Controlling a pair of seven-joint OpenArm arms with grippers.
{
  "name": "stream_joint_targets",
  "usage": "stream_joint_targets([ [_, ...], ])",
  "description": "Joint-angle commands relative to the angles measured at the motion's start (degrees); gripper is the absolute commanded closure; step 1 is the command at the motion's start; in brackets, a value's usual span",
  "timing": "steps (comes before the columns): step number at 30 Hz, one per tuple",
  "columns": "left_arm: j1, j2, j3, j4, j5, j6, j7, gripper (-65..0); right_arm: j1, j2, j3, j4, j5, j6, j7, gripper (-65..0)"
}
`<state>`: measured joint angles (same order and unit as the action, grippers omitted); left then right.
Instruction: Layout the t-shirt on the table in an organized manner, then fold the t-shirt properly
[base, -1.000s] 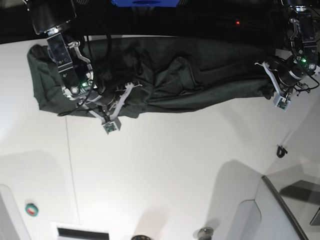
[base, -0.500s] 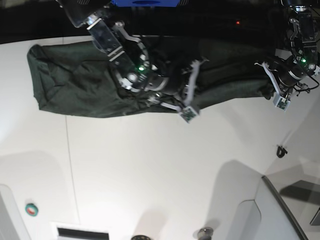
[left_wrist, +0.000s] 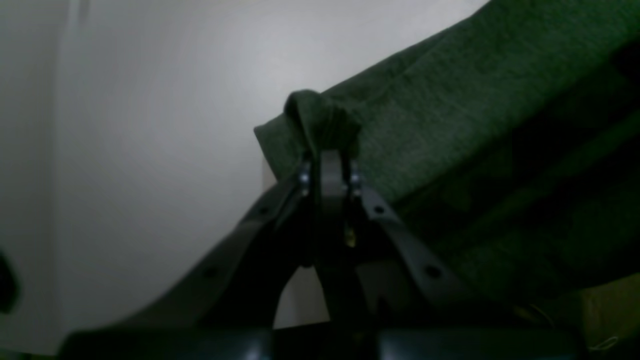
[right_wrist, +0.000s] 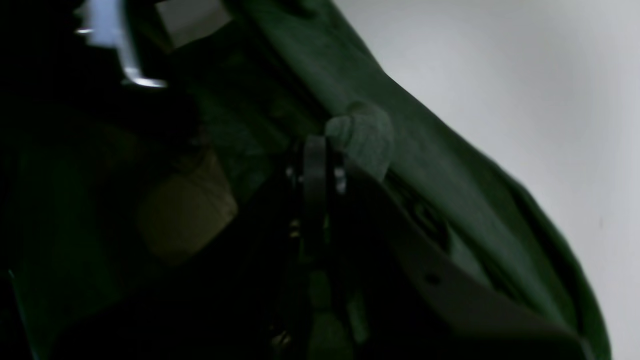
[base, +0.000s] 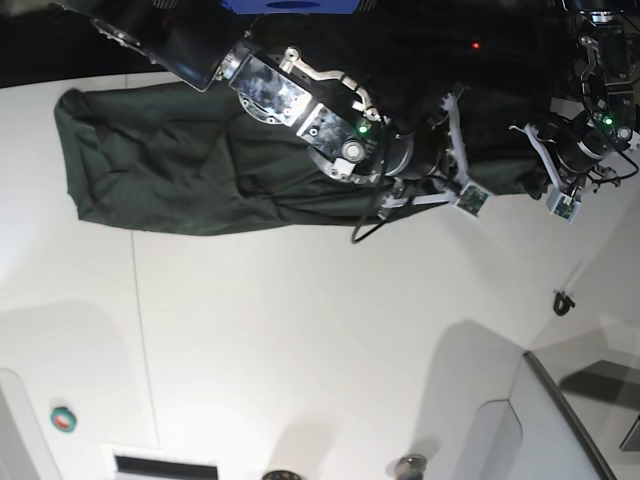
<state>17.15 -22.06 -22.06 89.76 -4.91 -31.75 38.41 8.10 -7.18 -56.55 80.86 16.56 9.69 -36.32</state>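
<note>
The t-shirt (base: 180, 150) lies along the far edge of the table (base: 320, 330), stretched into a long, rumpled band from near the far left corner toward the far right; its near hem runs roughly parallel to that edge. The right gripper (base: 455, 175) reaches across the cloth to a spot right of the middle, and its wrist view shows the jaws closed on a small bunched fold of the shirt (right_wrist: 362, 135). The left gripper (base: 548, 175) sits at the shirt's right end, near the table's right edge, its jaws pinched shut on a puckered corner of fabric (left_wrist: 320, 120) beside bare tabletop (left_wrist: 150, 125). The two grippers are near each other. A thin dark seam (base: 140, 330) crosses the table on the left.
</note>
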Motion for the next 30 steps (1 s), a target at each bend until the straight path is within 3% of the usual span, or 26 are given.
stream_joint_targets([
  [1, -0.4, -0.84, -0.4, 1.8, -0.32, 0.14, -0.74, 0.0, 1.97, -1.48, -0.72, 0.94, 0.72, 0.46, 1.55, -0.6],
  [7, -0.4, -0.84, -0.4, 2.6, -0.32, 0.14, -0.66, 0.0, 4.52, -1.82, -3.27, 1.29, 0.72, 0.37, 1.63, -0.6],
  [15, -0.4, -0.84, -0.4, 2.51, -0.15, 0.14, -0.66, 0.0, 5.57, -1.82, -3.36, 1.03, 0.72, 0.37, 8.23, -2.3],
  [17, -0.4, -0.84, -0.4, 2.42, -0.06, 0.14, -0.66, 0.0, 5.57, -1.74, -4.24, 0.94, 0.72, 0.37, 8.05, -9.8],
  [21, -0.4, -0.84, -0.4, 2.24, 0.03, 0.14, -0.66, 0.0, 5.57, -1.13, -4.32, 1.38, 0.72, 0.37, 3.83, -33.5],
  [22, -0.4, -0.84, -0.4, 2.24, 0.03, 0.14, -0.66, 0.0, 5.57, -0.34, -4.32, 2.35, 0.72, 0.37, 2.86, -36.8],
  [24, -0.4, -0.84, -0.4, 2.42, 0.03, 0.14, -0.66, 0.0, 5.57, 2.83, -3.53, 5.87, 0.63, 0.28, 2.69, -37.5],
  [27, -0.4, -0.84, -0.4, 2.42, 0.03, 0.14, -0.66, 0.0, 3.11, 8.81, 6.23, 13.34, 0.54, 0.2, 2.43, -37.5],
  [30, -0.22, -0.92, -0.4, 2.42, 0.03, 0.14, -0.66, 0.0, -2.69, 13.38, 25.65, 18.96, 0.72, -2.18, 2.25, -37.5],
])
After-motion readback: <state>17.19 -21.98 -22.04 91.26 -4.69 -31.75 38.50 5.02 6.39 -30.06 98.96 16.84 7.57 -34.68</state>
